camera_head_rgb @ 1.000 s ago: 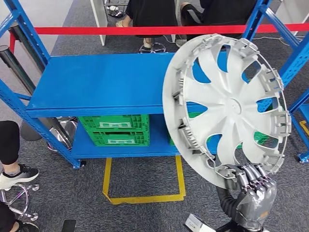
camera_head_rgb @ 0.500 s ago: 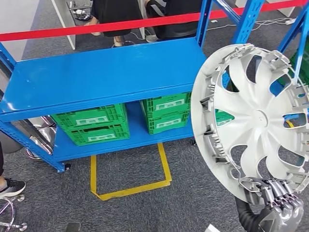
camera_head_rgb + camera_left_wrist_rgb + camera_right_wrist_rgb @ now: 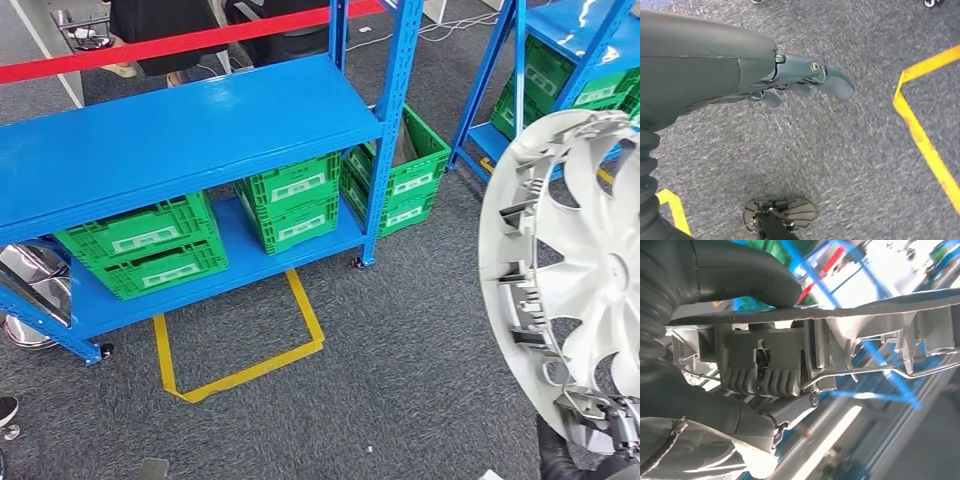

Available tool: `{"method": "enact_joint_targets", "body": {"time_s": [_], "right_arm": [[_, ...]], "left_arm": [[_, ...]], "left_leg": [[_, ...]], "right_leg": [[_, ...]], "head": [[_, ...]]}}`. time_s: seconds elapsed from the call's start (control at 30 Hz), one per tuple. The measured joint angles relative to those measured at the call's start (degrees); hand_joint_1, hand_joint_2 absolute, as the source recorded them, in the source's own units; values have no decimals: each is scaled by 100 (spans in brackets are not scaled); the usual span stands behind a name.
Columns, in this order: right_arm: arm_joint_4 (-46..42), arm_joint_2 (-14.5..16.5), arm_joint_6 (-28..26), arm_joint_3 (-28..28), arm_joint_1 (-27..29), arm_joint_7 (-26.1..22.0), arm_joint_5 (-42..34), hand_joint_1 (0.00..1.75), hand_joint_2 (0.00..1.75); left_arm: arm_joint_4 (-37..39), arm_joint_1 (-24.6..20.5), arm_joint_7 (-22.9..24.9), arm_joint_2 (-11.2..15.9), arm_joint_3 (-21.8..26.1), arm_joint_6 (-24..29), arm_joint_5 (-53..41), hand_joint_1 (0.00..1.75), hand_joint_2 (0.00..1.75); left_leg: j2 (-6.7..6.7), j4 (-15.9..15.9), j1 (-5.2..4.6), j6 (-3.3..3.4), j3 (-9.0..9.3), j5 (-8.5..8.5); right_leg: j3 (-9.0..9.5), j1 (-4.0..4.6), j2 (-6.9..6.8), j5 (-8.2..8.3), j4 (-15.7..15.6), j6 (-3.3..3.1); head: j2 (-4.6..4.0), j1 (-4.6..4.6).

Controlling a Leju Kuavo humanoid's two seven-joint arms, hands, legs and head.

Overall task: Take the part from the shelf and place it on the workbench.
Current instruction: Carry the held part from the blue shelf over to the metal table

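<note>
One large silver-white wheel cover [image 3: 577, 275] stands upright on edge at the right side of the head view, held up in the air above the grey carpet and well apart from the blue shelf [image 3: 181, 140]. Its ribbed inner side with clips and a wire ring faces the camera. The right hand [image 3: 623, 440] sits at the very bottom of the cover's rim, partly cut off by the picture edge — its fingers reach up onto the lowest part of the rim. In the right wrist view the hand [image 3: 734, 345] clamps that rim from both sides: the thick thumb lies across one face and the darker fingers press against the other, with a ribbed clip of the cover [image 3: 764, 367] between them.

The left hand [image 3: 806, 82] hangs over the carpet, fingers loosely apart and holding nothing.

Green crates [image 3: 143, 245] fill the shelf's lower level, and a yellow tape outline [image 3: 234, 350] marks the floor in front of it.
</note>
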Motion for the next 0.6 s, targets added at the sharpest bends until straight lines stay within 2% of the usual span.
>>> {"method": "enact_joint_targets", "body": {"time_s": [0.03,0.07,0.1,0.13,0.17,0.2,0.23,0.27,0.3,0.33,0.37,0.4,0.43,0.47,0.5,0.53,0.57,0.6], "right_arm": [[-22,4,0,-45,10,9,-14,175,175],[-44,8,0,-87,24,13,-26,175,175],[-61,12,0,-130,49,16,-39,175,175],[-74,14,0,-176,75,23,-59,175,175],[-85,17,0,-213,93,33,-79,175,175],[-92,21,0,-242,99,46,-97,175,175],[-95,26,0,-267,99,61,-116,175,175],[-97,29,0,-290,96,70,-131,175,175],[-99,32,0,-317,96,79,-144,175,175],[-102,32,0,-345,98,87,-155,175,175],[-106,32,0,-371,102,95,-163,175,175],[-110,32,0,-392,106,103,-169,175,175],[-118,32,0,-410,112,109,-174,175,175],[-126,33,0,-429,115,114,-179,175,175],[-138,33,0,-444,115,120,-186,175,175],[-154,33,0,-459,116,128,-195,175,175],[-171,33,0,-476,117,137,-204,175,175],[-186,33,0,-491,123,148,-211,175,175]], "left_arm": [[-2,-6,1,3,0,-1,-13,0,175],[-2,-10,2,2,0,-1,-31,0,175],[-3,-12,2,2,0,-1,-52,0,175],[-2,-12,1,1,0,2,-81,0,175],[-2,0,-1,0,0,8,-114,0,175],[-1,18,-2,-4,0,16,-144,0,175],[-1,35,-3,-6,0,25,-174,0,175],[-1,48,-3,-10,0,32,-196,0,175],[-1,53,-1,-14,0,37,-211,0,175],[-1,52,4,-15,0,40,-225,0,175],[-1,46,11,-15,0,41,-235,0,175],[-1,41,17,-15,0,41,-246,0,175],[-1,35,22,-11,0,40,-258,0,175],[-2,33,25,1,0,40,-269,0,175],[-3,32,25,7,-1,40,-281,0,175],[-4,32,25,13,-1,41,-290,0,175],[-5,29,26,13,-2,42,-295,0,175],[-5,24,26,4,-3,42,-302,0,175]], "left_leg": [[56,43,-2,-40,-44,44],[114,59,7,-79,-78,95],[164,54,20,-117,-98,152],[118,66,47,-154,-114,122],[3,142,69,-185,-133,-25],[-161,318,83,-208,-164,-279],[-346,612,91,-220,-206,-621],[-455,976,83,-212,-249,-930],[-509,1323,69,-194,-273,-1139],[-531,1561,49,-160,-250,-1216],[-542,1606,19,-109,-148,-1156],[-568,1438,-19,-40,45,-1007],[-651,1088,-66,55,316,-837],[-776,649,-111,163,611,-747],[-893,222,-138,243,865,-718],[-984,-71,-161,288,1024,-728],[-1008,-226,-172,297,1086,-749],[-970,-289,-178,281,1081,-709]], "right_leg": [[194,13,-54,-129,-320,-44],[254,38,-35,-200,-496,-113],[196,59,11,-202,-525,-197],[120,69,54,-151,-509,-262],[59,74,97,-91,-505,-317],[-7,76,142,-24,-503,-365],[-83,85,196,47,-498,-402],[-156,106,259,121,-492,-429],[-240,132,326,196,-481,-449],[-331,163,400,271,-460,-464],[-426,194,477,342,-435,-476],[-527,224,555,408,-409,-486],[-615,250,634,472,-389,-493],[-688,276,703,534,-377,-489],[-744,291,767,598,-373,-482],[-789,291,823,669,-380,-467],[-830,280,878,743,-391,-443],[-865,267,941,819,-409,-417]], "head": [[0,4],[0,4],[0,0],[0,0],[0,-1],[0,-8],[0,-19],[0,-27],[-1,-36],[-1,-39],[-1,-39],[-1,-40],[0,-38],[0,-32],[0,-30],[0,-26],[0,-27],[0,-31]]}}
